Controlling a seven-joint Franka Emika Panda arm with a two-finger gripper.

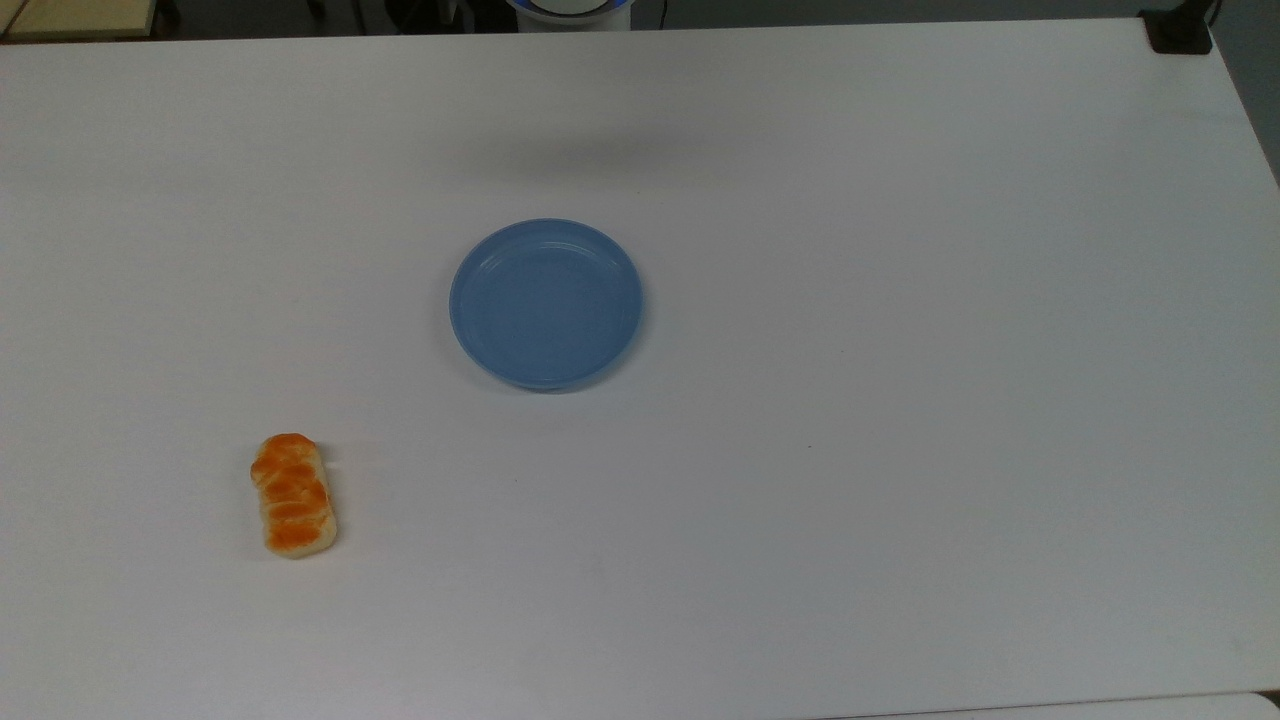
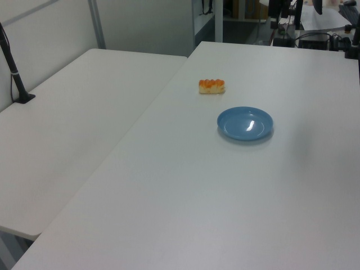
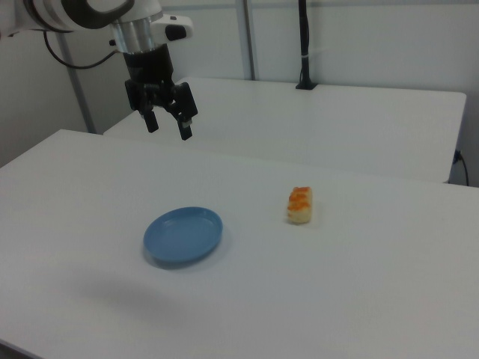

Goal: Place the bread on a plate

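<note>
While the gripper (image 3: 168,126) hangs high above the white table (image 3: 359,299), fingers spread wide and holding nothing, the bread (image 1: 294,496) lies flat, well apart from the empty blue plate (image 1: 546,303), toward the top view's lower left.

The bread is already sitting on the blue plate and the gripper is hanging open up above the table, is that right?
Not quite. The bread is not on the plate: it lies on the bare table, apart from the plate, toward the top view's lower left. The plate holds nothing. The rest stands: in the right view the gripper hangs open above the table.
</note>
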